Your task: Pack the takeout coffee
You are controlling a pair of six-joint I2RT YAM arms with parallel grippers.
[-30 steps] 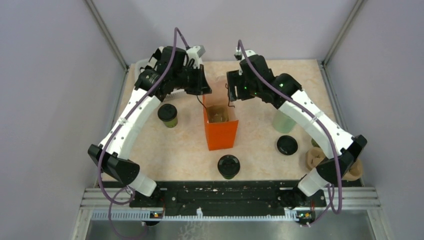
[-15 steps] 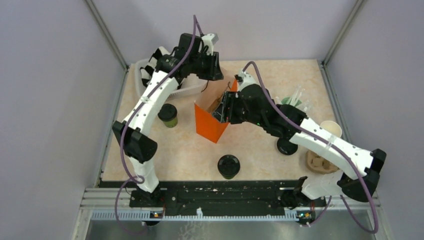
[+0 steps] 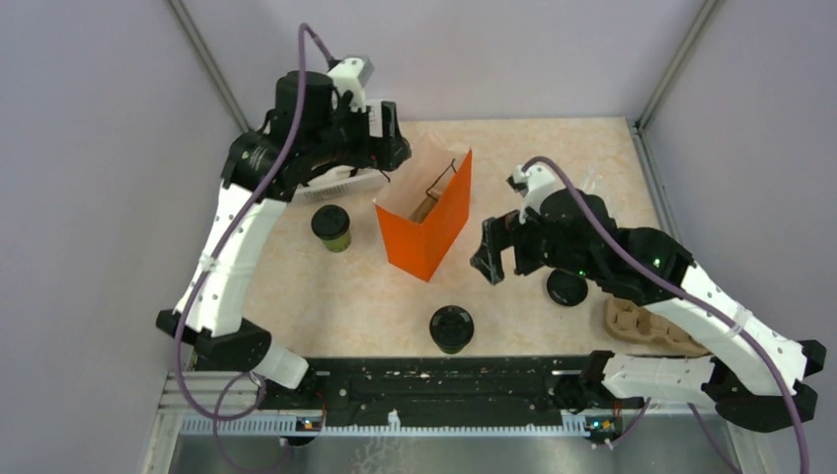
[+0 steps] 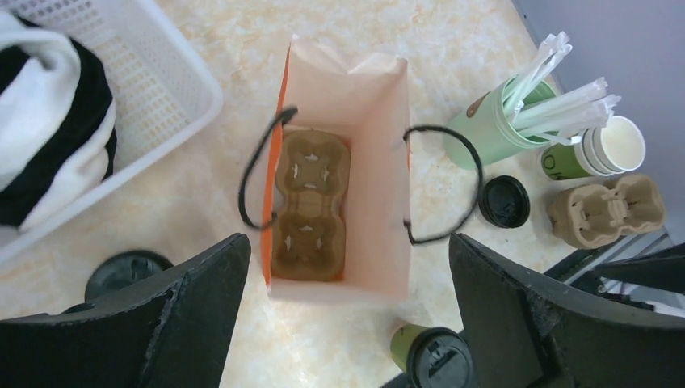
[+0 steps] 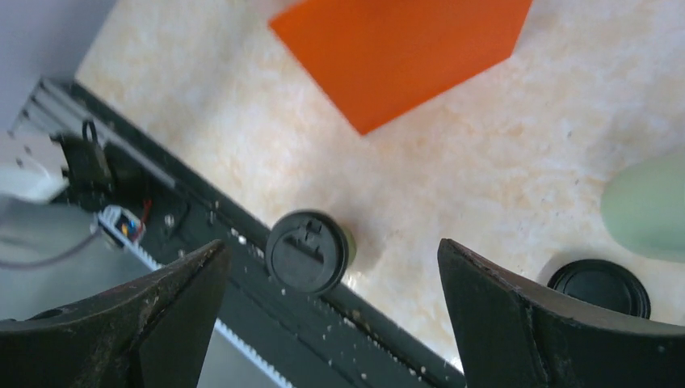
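The left arm [image 3: 232,252] is reaching high over the far left of the tabletop [image 3: 572,158], elbow raised, and is aiming the left pincer [image 4: 347,242] at a slant over the orange paper bag [image 3: 434,232]. The right arm [image 3: 691,296] is stretching in low from the right side, bending at the elbow, and is carrying the right pincer [image 5: 331,246] just right of the bag, tipped toward the near edge.

The bag is standing open, with a cardboard cup carrier [image 4: 311,206] lying flat on its bottom. Both coffees are standing outside the bag with their black lids on. The left cup [image 3: 333,227] is sitting beside the bag, near the white basket [image 3: 347,183]. The near cup [image 3: 451,329] is sitting in front of the bag, by the near edge. A loose black lid [image 3: 567,287] is lying close to the right pincer.

In the left wrist view the bag's mouth is showing between the fingers, well below them. In the right wrist view the near cup is showing between the fingers, also below them.

Both pincers are gaping wide, holding nothing and touching nothing.
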